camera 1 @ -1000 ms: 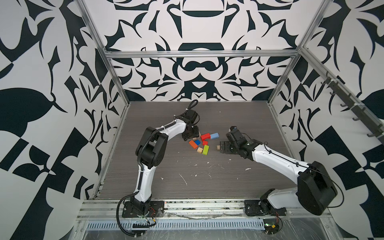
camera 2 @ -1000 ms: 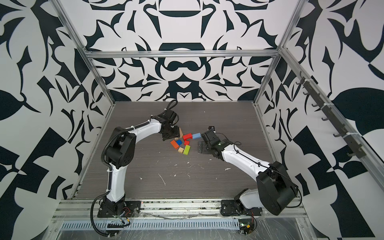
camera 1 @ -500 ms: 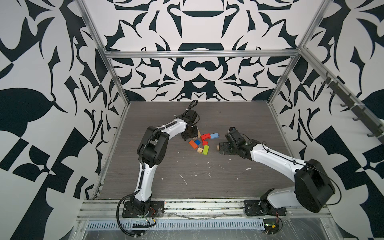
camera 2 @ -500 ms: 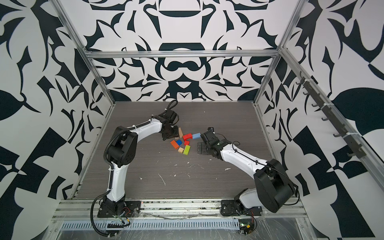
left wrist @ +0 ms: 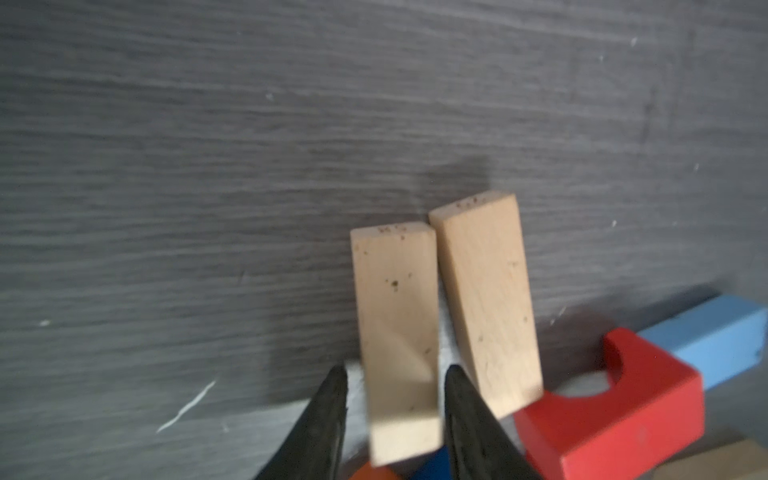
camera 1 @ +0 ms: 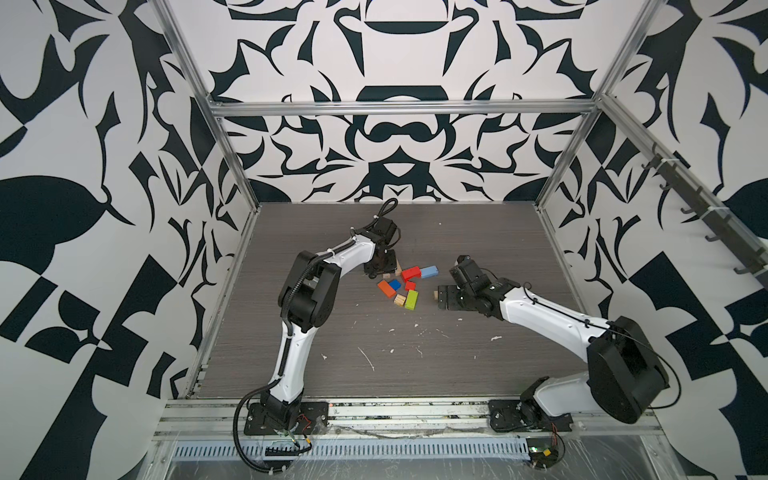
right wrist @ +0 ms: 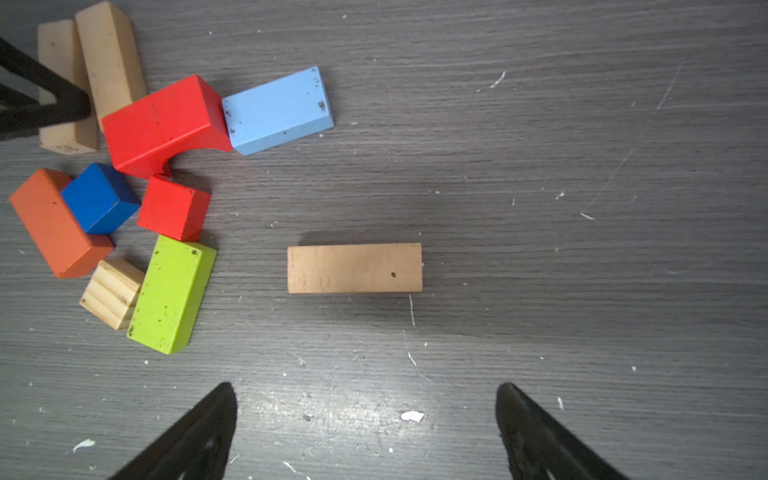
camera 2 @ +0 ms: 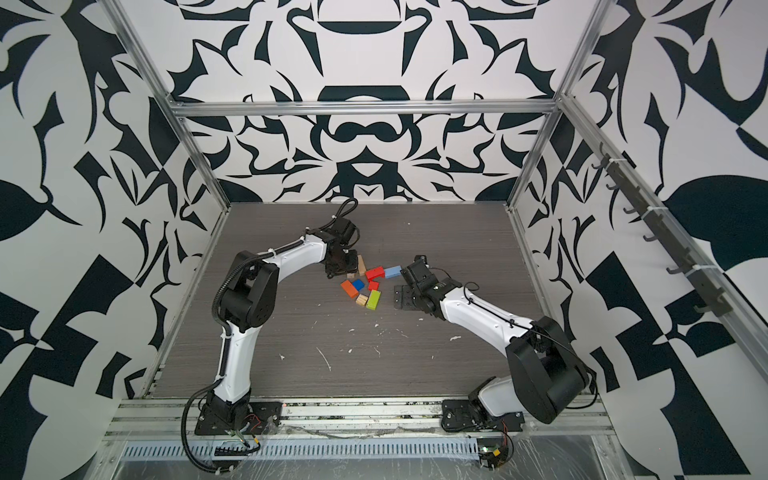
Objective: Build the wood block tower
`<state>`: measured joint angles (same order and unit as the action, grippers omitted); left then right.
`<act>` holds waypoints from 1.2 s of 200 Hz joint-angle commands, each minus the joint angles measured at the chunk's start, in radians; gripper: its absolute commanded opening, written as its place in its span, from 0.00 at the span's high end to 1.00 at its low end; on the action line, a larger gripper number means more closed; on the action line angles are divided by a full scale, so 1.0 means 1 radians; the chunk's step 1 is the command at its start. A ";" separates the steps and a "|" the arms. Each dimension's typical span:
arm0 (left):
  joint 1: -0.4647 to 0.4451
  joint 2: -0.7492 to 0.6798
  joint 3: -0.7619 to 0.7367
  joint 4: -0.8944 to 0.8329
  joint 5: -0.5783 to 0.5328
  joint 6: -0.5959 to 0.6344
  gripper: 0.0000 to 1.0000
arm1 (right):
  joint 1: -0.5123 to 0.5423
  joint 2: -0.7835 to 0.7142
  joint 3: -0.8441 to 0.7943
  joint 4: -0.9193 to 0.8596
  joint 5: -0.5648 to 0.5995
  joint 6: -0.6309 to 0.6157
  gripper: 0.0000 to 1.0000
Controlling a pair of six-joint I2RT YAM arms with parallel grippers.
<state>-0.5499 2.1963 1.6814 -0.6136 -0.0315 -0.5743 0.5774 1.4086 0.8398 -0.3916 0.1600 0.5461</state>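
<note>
1. No tower yet: coloured wooden blocks (camera 1: pixel 401 282) lie loose in one cluster on the dark grey wood-grain surface (camera 1: pixel 457 353).
2. Left tool (left wrist: pixel 395 370) straddles a plain tan wooden bar (left wrist: pixel 395 311) at the cluster's far edge. Jaws narrow, with a sliver of gap on one side; can't tell if clamped.
3. Second tan bar (left wrist: pixel 486 299) just beside it, against the red arch block (left wrist: pixel 615 407).
4. Right tool (right wrist: pixel 365 386) spread wide, empty, above a lone tan bar (right wrist: pixel 354 268) lying apart from the cluster.

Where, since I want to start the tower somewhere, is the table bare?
Free: the wide stretch of table between the block pile and the arm bases; the strip toward the back wall. Crowded: that pile, where the left gripper straddles a tan bar.
</note>
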 commanded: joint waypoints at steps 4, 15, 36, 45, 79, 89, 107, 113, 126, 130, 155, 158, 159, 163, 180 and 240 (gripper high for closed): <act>0.002 0.032 0.020 -0.079 -0.037 0.010 0.61 | -0.001 -0.009 0.008 0.008 0.006 -0.004 0.01; 0.004 0.030 0.013 -0.077 -0.047 0.015 0.62 | -0.001 -0.013 0.004 0.010 0.005 -0.005 0.00; 0.008 0.028 0.005 -0.076 -0.055 0.029 0.63 | -0.001 -0.010 0.003 0.013 0.002 -0.005 0.00; 0.011 0.029 0.006 -0.075 -0.054 0.040 0.63 | -0.001 -0.006 0.005 0.011 0.001 -0.005 0.01; 0.033 0.044 0.018 -0.078 -0.033 0.077 0.57 | -0.001 -0.002 0.012 0.004 0.001 -0.005 0.00; 0.037 0.049 0.023 -0.081 -0.031 0.087 0.57 | -0.001 -0.004 0.012 0.002 0.002 -0.005 0.01; 0.041 0.057 0.031 -0.089 -0.033 0.113 0.61 | -0.001 -0.007 0.016 -0.002 0.004 -0.005 0.00; 0.041 0.058 0.035 -0.095 -0.036 0.122 0.62 | -0.001 -0.007 0.017 -0.003 0.004 -0.006 0.01; 0.041 0.055 0.037 -0.107 -0.045 0.132 0.70 | -0.002 -0.008 0.019 -0.007 0.005 -0.006 0.00; 0.041 0.054 0.037 -0.108 -0.047 0.136 0.71 | -0.002 -0.007 0.020 -0.007 0.005 -0.006 0.01; 0.040 0.035 0.022 -0.101 -0.051 0.162 0.77 | -0.001 -0.006 0.022 -0.008 0.003 -0.006 0.00; 0.040 0.032 0.020 -0.100 -0.051 0.166 0.77 | -0.001 -0.005 0.023 -0.008 0.002 -0.006 0.01; 0.040 0.031 0.020 -0.099 -0.051 0.167 0.78 | -0.002 -0.005 0.023 -0.008 0.003 -0.006 0.01; 0.040 0.026 0.016 -0.097 -0.049 0.172 0.80 | -0.001 -0.005 0.024 -0.009 0.002 -0.006 0.01; 0.039 -0.005 -0.006 -0.085 -0.047 0.195 0.82 | -0.001 -0.007 0.025 -0.009 -0.001 -0.006 0.01; 0.015 -0.175 -0.113 -0.014 -0.040 0.280 0.86 | -0.002 -0.019 0.034 -0.015 0.006 -0.012 0.01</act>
<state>-0.5209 2.1113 1.5879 -0.6254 -0.0711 -0.3431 0.5774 1.4086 0.8402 -0.3954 0.1570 0.5430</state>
